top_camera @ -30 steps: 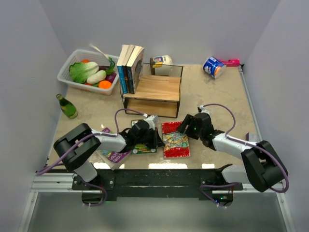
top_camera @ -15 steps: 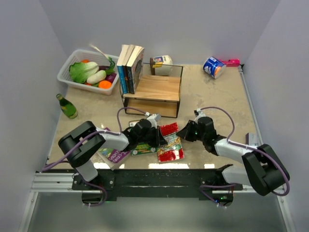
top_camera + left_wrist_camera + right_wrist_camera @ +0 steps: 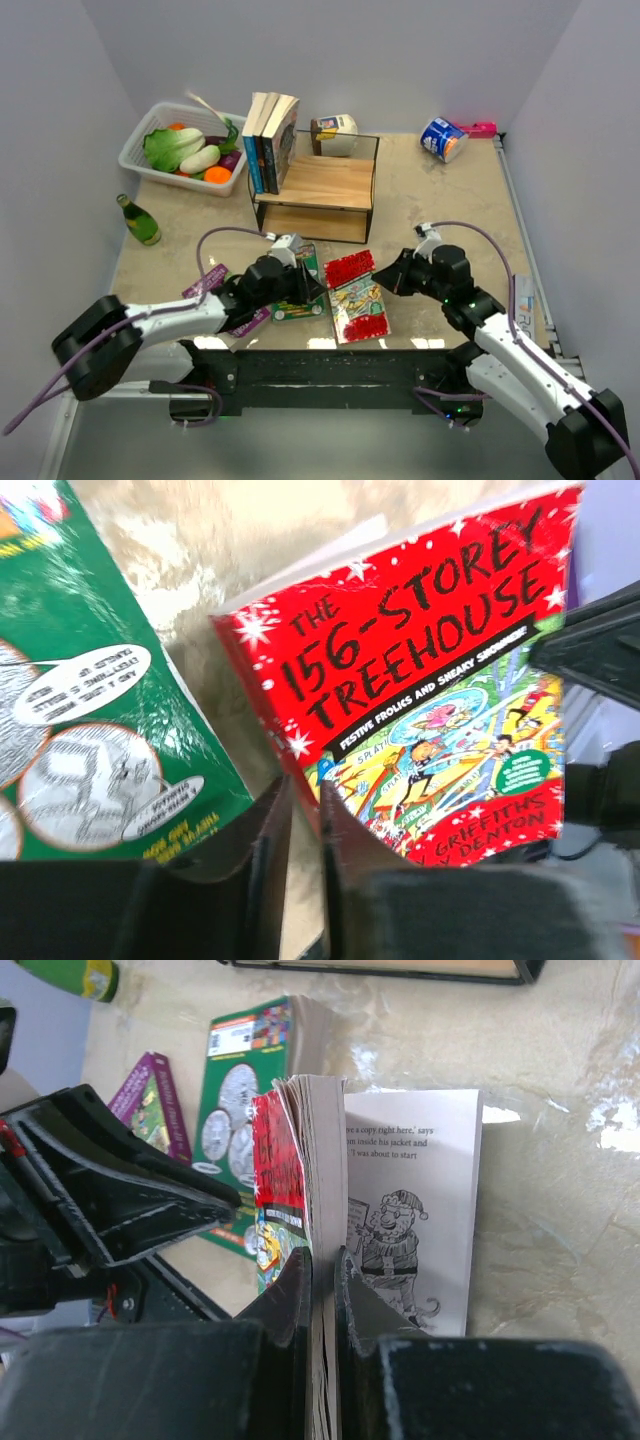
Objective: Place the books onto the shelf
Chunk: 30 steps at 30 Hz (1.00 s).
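Right gripper (image 3: 322,1260) is clamped on the page block of the red book (image 3: 272,1160), which sits low at the front of the table (image 3: 440,200) between the arms. One leaf lies splayed flat, so gather it before lifting. Left gripper (image 3: 305,802) is slightly parted at the spine and grips nothing. The green book (image 3: 90,680) lies just beside it. Beyond, the shelf (image 3: 315,185) has free board to the right of the upright books (image 3: 270,140). Clear its black frame on approach.

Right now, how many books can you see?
6. Three books stand at the left end of the shelf. The red book is pinched by the right gripper; the green book and purple book lie on the table beside it. Others may be hidden.
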Available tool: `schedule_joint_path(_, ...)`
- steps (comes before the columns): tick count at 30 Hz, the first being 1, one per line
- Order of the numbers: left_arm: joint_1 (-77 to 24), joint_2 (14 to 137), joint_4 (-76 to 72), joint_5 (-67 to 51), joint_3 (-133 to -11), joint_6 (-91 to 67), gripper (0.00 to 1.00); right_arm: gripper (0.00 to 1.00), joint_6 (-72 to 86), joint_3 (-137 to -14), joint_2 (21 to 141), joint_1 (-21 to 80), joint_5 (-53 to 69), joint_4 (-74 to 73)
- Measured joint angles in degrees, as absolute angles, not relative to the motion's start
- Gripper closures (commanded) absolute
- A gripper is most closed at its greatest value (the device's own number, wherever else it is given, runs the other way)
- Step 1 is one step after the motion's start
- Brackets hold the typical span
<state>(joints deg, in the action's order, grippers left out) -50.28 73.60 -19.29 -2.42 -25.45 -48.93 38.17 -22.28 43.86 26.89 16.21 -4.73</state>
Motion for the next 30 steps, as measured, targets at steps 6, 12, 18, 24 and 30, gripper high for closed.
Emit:
schedule_joint_path(6, -50.24, 59.94, -23.99, -1.26, -18.44, -49.91, 0.24, 1.0, 37.32, -26.46, 40.88, 27.0, 16.53, -10.46)
schedule_joint_path(12, -49.93, 61.69, -40.18, -6.87, -6.13, -53.78, 0.2, 1.0, 37.67, -26.55, 38.79, 27.0, 18.28, -14.17)
schedule_joint_path(18, -49.93, 70.26, -53.34, -11.9, -3.99, -56.86, 0.19, 1.0, 39.35, -26.59, 38.2, 27.0, 20.75, -14.55)
schedule_joint_path(24, -49.91, 76.49, -66.89, -14.83, -4.1, -59.22, 0.18, 1.0, 41.23, -26.59, 38.3, 27.0, 23.79, -12.97)
schedule_joint_path(30, -49.74, 79.57, -71.2, -16.14, -6.04, -59.42, 0.2, 1.0, 41.67, -26.59, 40.34, 26.94, 27.07, -10.52)
